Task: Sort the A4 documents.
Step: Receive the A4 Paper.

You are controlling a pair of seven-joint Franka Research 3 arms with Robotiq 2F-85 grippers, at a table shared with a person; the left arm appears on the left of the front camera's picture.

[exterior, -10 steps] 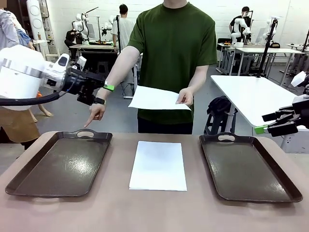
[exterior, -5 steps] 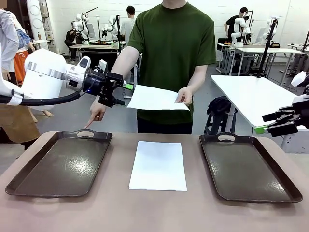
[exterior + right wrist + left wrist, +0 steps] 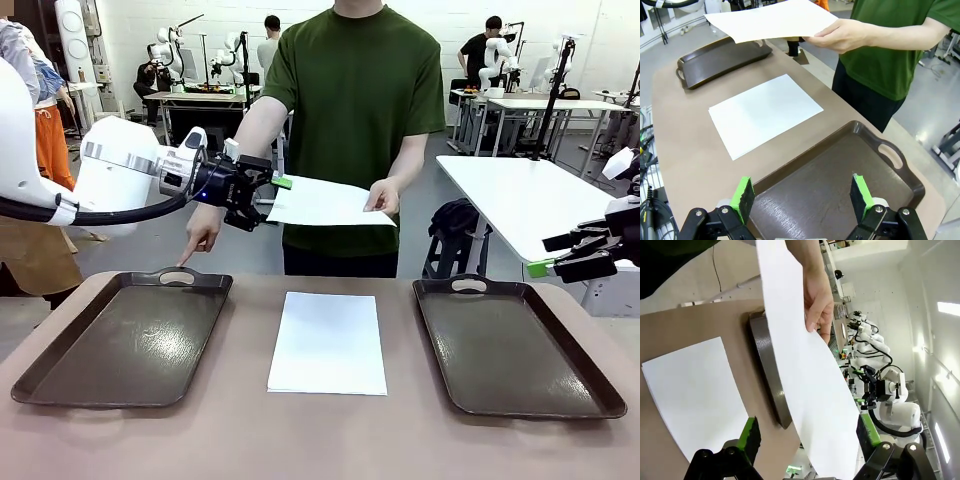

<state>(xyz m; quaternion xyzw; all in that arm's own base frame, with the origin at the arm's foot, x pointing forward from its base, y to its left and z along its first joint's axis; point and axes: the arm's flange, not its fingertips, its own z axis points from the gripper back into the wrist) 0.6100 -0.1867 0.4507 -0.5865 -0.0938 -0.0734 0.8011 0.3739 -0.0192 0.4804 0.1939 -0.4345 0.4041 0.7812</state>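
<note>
A person across the table holds one A4 document (image 3: 325, 204) flat in the air with one hand (image 3: 383, 197). My left gripper (image 3: 270, 203) stands open at that sheet's left edge. In the left wrist view the held sheet (image 3: 812, 380) runs between the green pads (image 3: 749, 432) of my left gripper (image 3: 807, 435), which are not pressed on it. A stack of A4 documents (image 3: 328, 342) lies on the table's middle. My right gripper (image 3: 545, 255) hangs open at the right, above the right tray (image 3: 840, 170), with nothing in it (image 3: 802, 197).
Two dark brown handled trays lie on the table, a left tray (image 3: 125, 340) and a right tray (image 3: 520, 345). The person's other hand (image 3: 198, 237) points down at the left tray's handle. A white table (image 3: 520, 195) stands behind at the right.
My left arm has swung right, and its open jaws have reached the left edge of the held sheet. The person's hands and my right arm have stayed put.
</note>
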